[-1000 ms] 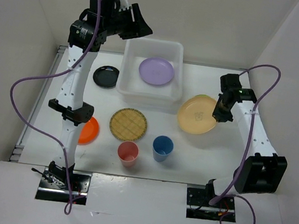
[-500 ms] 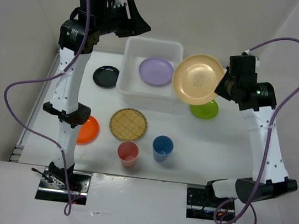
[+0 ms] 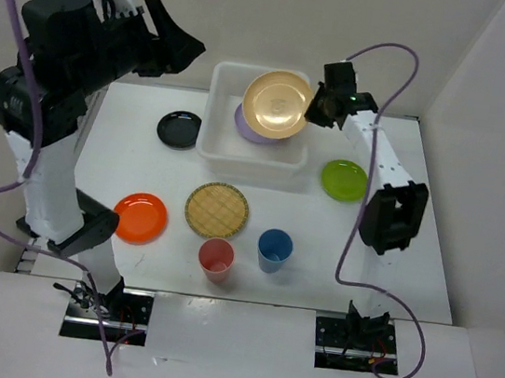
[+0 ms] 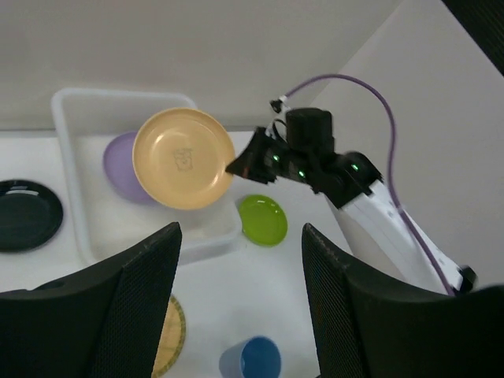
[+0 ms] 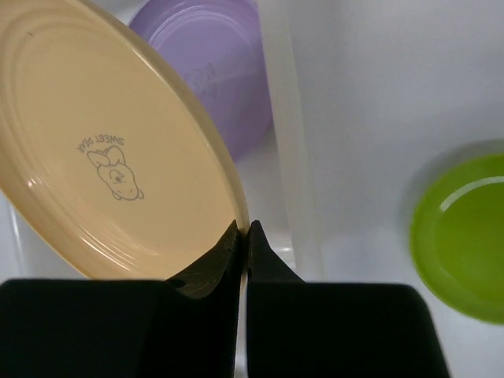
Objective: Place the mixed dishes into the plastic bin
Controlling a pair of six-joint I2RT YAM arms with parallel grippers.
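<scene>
The table [image 3: 394, 256] carries the bin [image 3: 249, 159] at its 12 o'clock edge in the top view, with loose dishes spread toward 6.

The left arm is raised high at 10 o'clock. The left gripper [image 4: 240, 236] has its fingers [image 4: 118, 315] wide apart with nothing between them, well above the table.

The right arm reaches from 3 o'clock to the bin's right rim. The right gripper [image 5: 242, 236] is clamped on the edge of the tan plate [image 3: 277, 103].

The tan plate is held tilted in the air over the bin, its face with a small printed figure turned toward the left wrist camera. Under it the lavender plate [image 5: 220, 71] lies flat inside the bin, partly covered in the top view.

On the table:
- The lime plate [image 3: 343, 179] is at the bin's 4 o'clock, just beside it.
- The black plate [image 3: 178, 129] is at its 9.
- The lattice plate [image 3: 216, 210] is at its 6.
- The orange plate [image 3: 139, 217] is at its 7.

The pink cup [image 3: 215, 259] and the blue cup [image 3: 274, 249] stand upright near each other at the lattice plate's 6 and 4.
</scene>
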